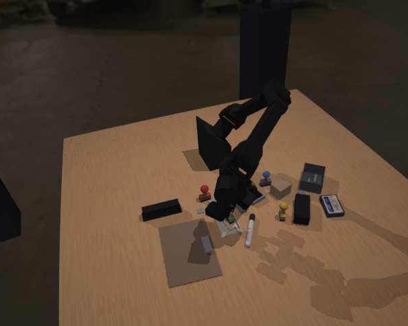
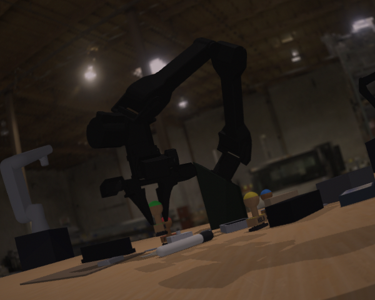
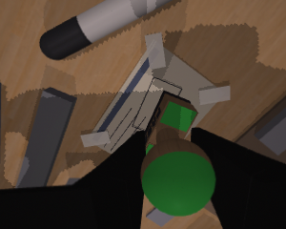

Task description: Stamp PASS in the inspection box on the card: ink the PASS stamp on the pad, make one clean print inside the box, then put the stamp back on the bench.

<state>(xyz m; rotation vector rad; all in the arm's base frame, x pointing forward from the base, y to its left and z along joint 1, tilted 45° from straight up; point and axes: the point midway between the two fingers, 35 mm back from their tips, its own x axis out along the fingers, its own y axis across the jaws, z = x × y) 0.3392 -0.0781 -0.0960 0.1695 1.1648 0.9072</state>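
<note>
Wrist view: a green-topped stamp (image 1: 230,218) (image 2: 155,209) (image 3: 178,183), presumably the PASS one, hangs over the taped-down card (image 1: 222,227) (image 3: 178,72), pinched by its handle between the fingers of the gripper (image 2: 159,222) (image 3: 167,136). Its block covers part of the outlined box on the card (whether the rubber touches paper, the frames do not settle). Inking looks finished, judging by the stamp's place above the card, though its underside is out of sight. No print shows on the visible part of the box; a square press, a clean lift and the return to the bench appear to remain.

Around the card, the white marker (image 1: 249,230) (image 2: 182,244) (image 3: 112,19) with its black cap lies close on one side, while the brown mat (image 1: 186,256) (image 2: 60,270) spreads on the other. The red-topped stamp (image 1: 204,193) stands near the card, toward the arm's base; the yellow-topped one (image 1: 283,209) (image 2: 251,201) stands beyond the marker from it, and the blue-topped one (image 1: 266,178) (image 2: 266,194) farther off. The marker and tape tabs (image 3: 214,94) leave limited room for a careless set-down.
</note>
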